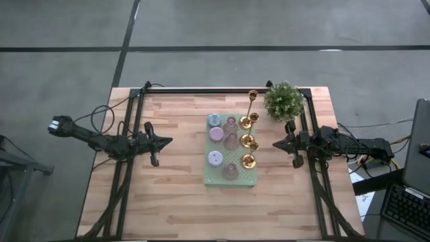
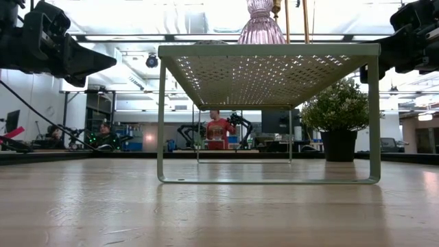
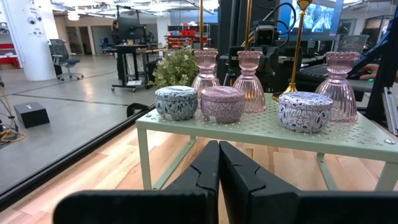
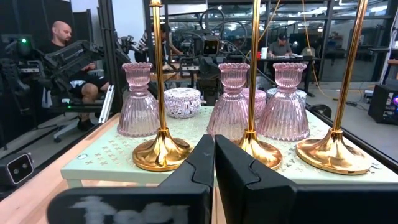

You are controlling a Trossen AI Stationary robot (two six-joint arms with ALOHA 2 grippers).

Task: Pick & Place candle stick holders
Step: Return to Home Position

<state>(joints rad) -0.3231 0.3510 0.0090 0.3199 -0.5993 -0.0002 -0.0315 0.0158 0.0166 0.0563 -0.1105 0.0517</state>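
Note:
A pale green perforated stand [image 1: 209,176] sits at the table's middle on thin legs [image 2: 162,116]. On it stand three gold tall-stemmed holders [image 4: 160,149] along its right side. Three pink ribbed glass holders [image 4: 138,102] stand down its middle. Three small round patterned tins [image 3: 176,102] stand along its left side. My left gripper [image 1: 168,140] hovers shut and empty to the left of the stand, pointing at it. My right gripper [image 1: 275,143] hovers shut and empty to the right of the stand, pointing at it.
A green potted plant [image 1: 283,101] stands at the far right, just beyond the stand's far right corner. Bare wooden table lies near the front edge [image 1: 215,215]. People [image 2: 218,130] show in the room beyond the table.

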